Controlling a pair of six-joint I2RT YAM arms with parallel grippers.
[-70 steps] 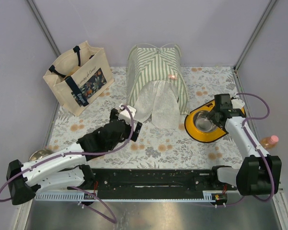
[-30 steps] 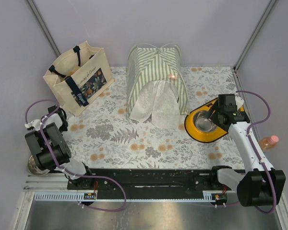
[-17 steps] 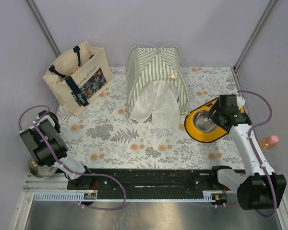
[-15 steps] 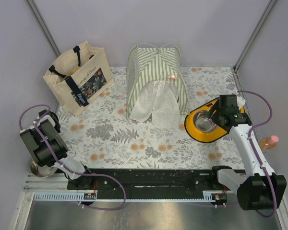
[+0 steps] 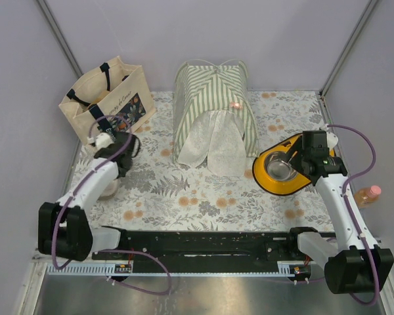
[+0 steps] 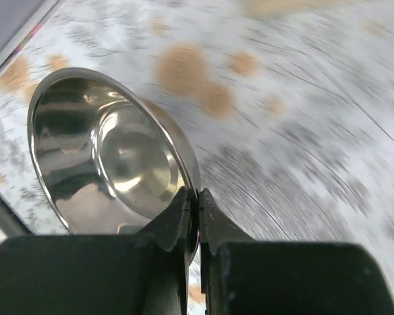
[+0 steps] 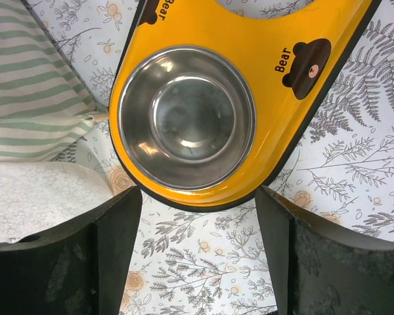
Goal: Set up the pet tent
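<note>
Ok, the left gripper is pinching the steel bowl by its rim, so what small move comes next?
Probably lift the left gripper a little and carry the steel bowl rightward, passing in front of the tent, toward the yellow feeder. The jaws are shut on the bowl's rim, and the feeder seats a second bowl while its other slot looks empty.

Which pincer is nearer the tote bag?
Left. Left pincer sits just in front of the bag, gripping a bowl; right pincer hangs over the feeder, across the table.

Motion-blurred floral tablecloth [image 6: 302, 131], steel bowl [image 6: 111, 151] rim partly behind left gripper [image 6: 192, 194], grey table edge at top left
</note>
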